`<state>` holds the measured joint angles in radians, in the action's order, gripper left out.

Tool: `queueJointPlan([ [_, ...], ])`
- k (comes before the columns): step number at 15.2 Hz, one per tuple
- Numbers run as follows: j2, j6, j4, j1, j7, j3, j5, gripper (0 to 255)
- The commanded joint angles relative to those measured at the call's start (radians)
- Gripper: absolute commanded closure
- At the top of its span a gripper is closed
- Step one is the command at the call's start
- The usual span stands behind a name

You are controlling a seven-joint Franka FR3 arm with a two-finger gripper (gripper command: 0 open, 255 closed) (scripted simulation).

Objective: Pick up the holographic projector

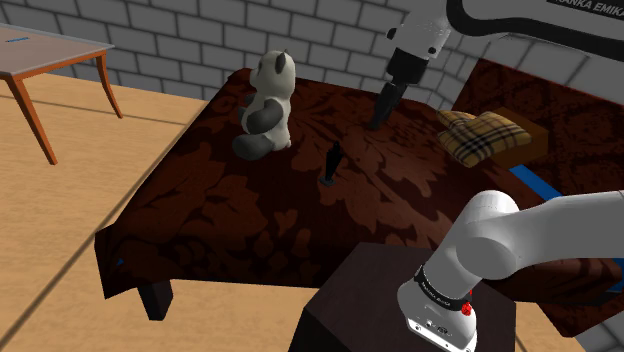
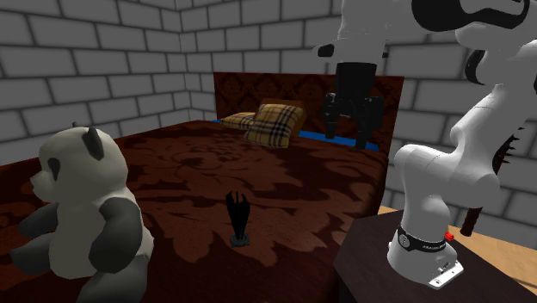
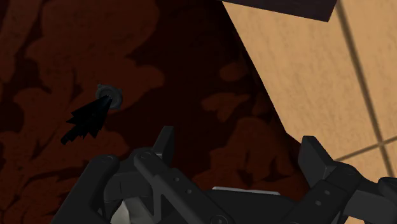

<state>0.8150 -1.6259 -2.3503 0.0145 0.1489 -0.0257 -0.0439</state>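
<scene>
Gripper (image 1: 379, 112) all black, released: fingers (image 3: 165, 144) spread, nothing between them, hanging above the dark red patterned bedspread (image 1: 230, 210). Shoulder view, left to right: grey-and-white plush panda (image 1: 266, 105) sitting upright; small black spiky holographic projector (image 1: 331, 165) standing on its round base on the bedspread, near the gripper, untouched; tan plaid cushion (image 1: 485, 135).

Only lettering I can actually read is on the white arm (image 1: 520, 30), on its upper link at the top right of the shoulder view: light capitals reading "RANKA EMIKA", first letter cut off. There's also tiny print on the black ring (image 2: 422, 244) around the arm's base near the stand, but it's too small to make out
</scene>
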Motion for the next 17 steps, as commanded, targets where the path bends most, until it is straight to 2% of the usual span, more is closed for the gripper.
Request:
queueJointPlan([
  [1, 0.000, 0.000, 0.000, 0.000, 0.000, 0.000, 0.000, 0],
  [9, -0.073, -0.283, -0.146, -0.031, 0.163, -0.128, 0.070, 0],
  [17, -0.263, -0.581, -0.189, -0.035, 0.339, -0.276, 0.092, 0],
])
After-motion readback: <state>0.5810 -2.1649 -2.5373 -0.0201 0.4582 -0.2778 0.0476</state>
